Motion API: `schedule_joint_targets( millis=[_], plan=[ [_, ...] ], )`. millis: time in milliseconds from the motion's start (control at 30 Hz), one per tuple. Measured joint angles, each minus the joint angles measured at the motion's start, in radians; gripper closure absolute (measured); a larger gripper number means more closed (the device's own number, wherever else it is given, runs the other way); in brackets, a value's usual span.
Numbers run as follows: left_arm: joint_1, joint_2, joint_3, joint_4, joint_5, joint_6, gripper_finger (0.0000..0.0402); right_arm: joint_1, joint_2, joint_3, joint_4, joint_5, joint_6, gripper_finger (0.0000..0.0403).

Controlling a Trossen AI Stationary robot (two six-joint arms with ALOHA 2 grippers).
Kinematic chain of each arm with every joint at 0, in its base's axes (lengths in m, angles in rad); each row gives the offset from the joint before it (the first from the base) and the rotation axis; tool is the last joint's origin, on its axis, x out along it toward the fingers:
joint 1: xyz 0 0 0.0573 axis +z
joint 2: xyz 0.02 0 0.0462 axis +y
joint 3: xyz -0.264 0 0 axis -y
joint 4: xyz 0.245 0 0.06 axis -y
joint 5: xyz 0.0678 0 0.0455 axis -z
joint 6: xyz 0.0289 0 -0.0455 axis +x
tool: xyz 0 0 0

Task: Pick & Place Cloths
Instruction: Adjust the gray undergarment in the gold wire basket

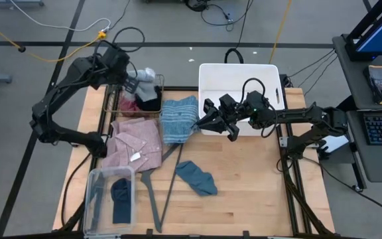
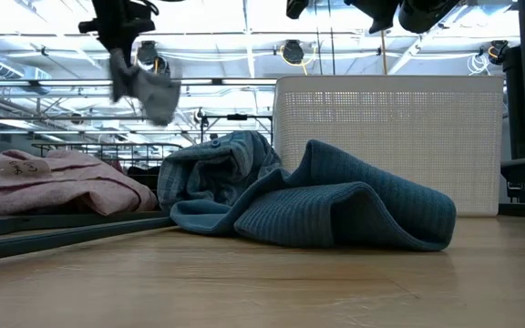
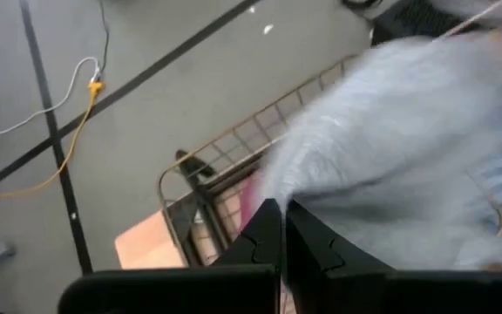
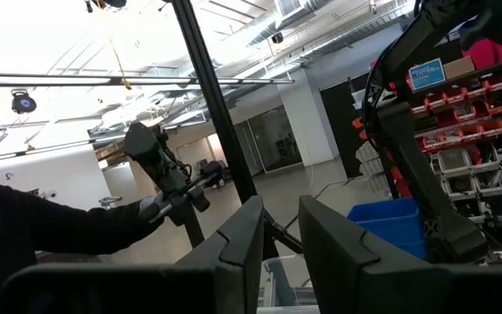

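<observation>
Teal cloth [image 2: 335,205] lies crumpled on the counter [image 2: 262,282], closest of all | left gripper [image 3: 282,228] pinched tight on a pale grey cloth [image 1: 144,81], lifted over the wire basket [image 1: 119,99] | right gripper [image 1: 201,123] slightly apart, empty, by the white bin [image 1: 239,73]; blue striped towel [image 1: 178,118] beside it | pink checked shirt [image 1: 136,143] flat on the counter
</observation>
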Motion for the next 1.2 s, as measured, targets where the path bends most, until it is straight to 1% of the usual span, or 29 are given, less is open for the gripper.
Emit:
schedule_joint_targets(
  millis=[267,467,600,767,967,1100,1200],
  plan=[
    [0.002,0.0,0.0,0.007,-0.006,-0.019,0.0402,0.0,0.0,0.0,-0.002,0.0,0.0,0.033],
    [0.002,0.0,0.0,0.015,-0.044,-0.019,0.0402,0.0,0.0,0.0,-0.004,0.0,0.0,0.033],
    [0.002,0.0,0.0,0.015,-0.048,-0.021,0.0402,0.0,0.0,0.0,-0.004,0.0,0.0,0.033],
    [0.002,0.005,-0.021,0.018,-0.05,-0.068,0.0402,0.0,0.0,0.0,-0.004,0.0,0.0,0.033],
    [0.002,0.057,-0.041,0.006,-0.075,-0.163,0.0402,0.0,0.0,0.0,-0.003,0.0,0.0,0.033],
    [0.002,0.12,-0.041,0.007,-0.076,-0.195,0.0402,0.0,0.0,0.0,-0.003,0.0,0.0,0.033],
    [0.002,0.168,-0.041,-0.008,-0.107,-0.227,0.0402,0.0,0.0,0.0,-0.003,0.0,0.0,0.033]
  ],
)
